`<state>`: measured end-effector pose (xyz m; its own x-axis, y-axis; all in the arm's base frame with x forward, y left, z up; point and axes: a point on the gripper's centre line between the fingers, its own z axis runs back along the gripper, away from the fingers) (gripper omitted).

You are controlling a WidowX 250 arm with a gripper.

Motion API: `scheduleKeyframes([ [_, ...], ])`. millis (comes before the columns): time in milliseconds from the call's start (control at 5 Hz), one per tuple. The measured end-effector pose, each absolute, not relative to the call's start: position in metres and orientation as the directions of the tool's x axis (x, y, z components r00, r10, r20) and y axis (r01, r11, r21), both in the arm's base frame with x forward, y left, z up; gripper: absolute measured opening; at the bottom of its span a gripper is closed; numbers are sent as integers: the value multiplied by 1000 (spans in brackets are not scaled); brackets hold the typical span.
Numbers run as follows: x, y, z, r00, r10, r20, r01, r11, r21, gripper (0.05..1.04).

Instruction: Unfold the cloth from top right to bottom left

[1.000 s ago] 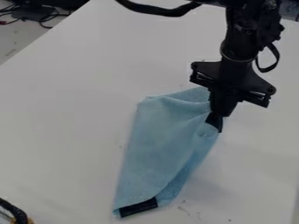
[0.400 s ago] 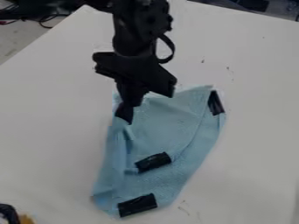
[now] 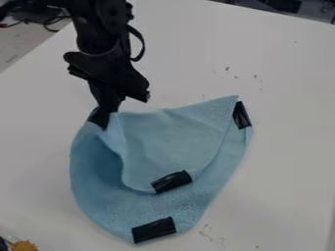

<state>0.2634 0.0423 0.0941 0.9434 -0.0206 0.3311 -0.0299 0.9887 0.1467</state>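
The blue cloth (image 3: 173, 135) lies on the white table (image 3: 281, 191), its bulk toward six o'clock from the middle of the view. The black gripper (image 3: 101, 120) is at the cloth's edge, between ten and eleven o'clock from the cloth's centre — its fingers pinched on a bit of the fabric there. The arm (image 3: 98, 29) comes in from eleven o'clock.

The cloth is partly folded: an upper layer lies over a broader one, which curves out beyond it from nine round to four o'clock. One black strip (image 3: 171, 182) marks the upper layer's tip, near the cloth's centre; another black patch (image 3: 154, 230) sits at six o'clock, and a narrow black piece (image 3: 242, 115) between one and two.

At the view's edge, an orange-yellow object (image 3: 24, 245) shows between seven and eight o'clock.
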Motion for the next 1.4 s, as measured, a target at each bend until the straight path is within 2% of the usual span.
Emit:
scheduleKeyframes([
  [200, 272, 54, 81, 950, -56, 308, 17, 992, 127, 117],
  [400, 280, 64, 70, 949, -90, 302, 52, 990, 134, 306],
  [800, 286, 79, 83, 959, -138, 248, 96, 980, 174, 902],
  [1000, 281, 86, 93, 973, -156, 168, 121, 971, 204, 1005],
  [1200, 280, 93, 111, 980, -175, 99, 149, 962, 231, 1000],
  [1400, 283, 78, 115, 971, -190, 145, 151, 958, 244, 1000],
])
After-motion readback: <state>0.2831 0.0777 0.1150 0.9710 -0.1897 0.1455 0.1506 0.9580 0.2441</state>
